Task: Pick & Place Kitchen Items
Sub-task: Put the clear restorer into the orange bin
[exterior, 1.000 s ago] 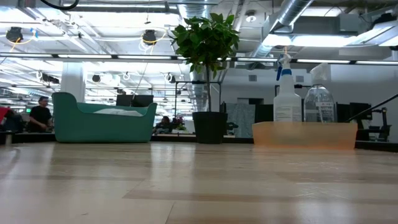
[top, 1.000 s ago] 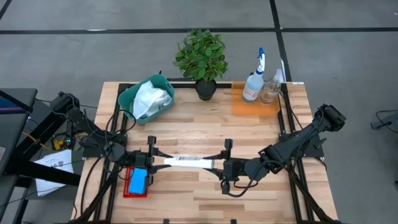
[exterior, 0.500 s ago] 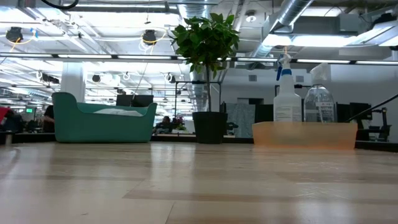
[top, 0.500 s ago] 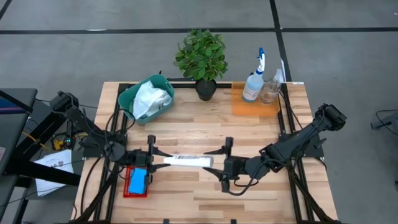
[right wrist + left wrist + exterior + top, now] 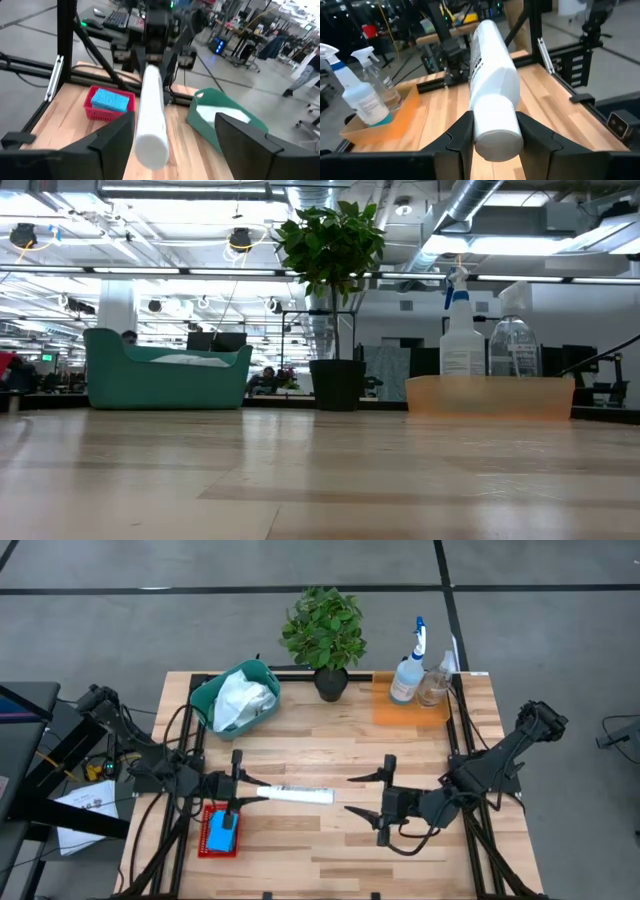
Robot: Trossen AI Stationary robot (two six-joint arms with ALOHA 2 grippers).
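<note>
**White bottle held by left arm alone**

Left gripper (image 5: 238,793) clamps one end of the smooth cylindrical white labelled bottle (image 5: 296,795); its print is unreadable. Right gripper (image 5: 365,792), at the bottle's 3 o'clock, stands spread wide, clear of it. Wooden slat table (image 5: 330,730) carries all.

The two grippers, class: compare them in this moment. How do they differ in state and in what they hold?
The left gripper is shut on the white bottle, held lying level above the table; the right gripper is open and holds nothing. The left one meets the bottle's end; the right one stands apart from its other end. Both are dark, two-fingered, and face each other.
</note>
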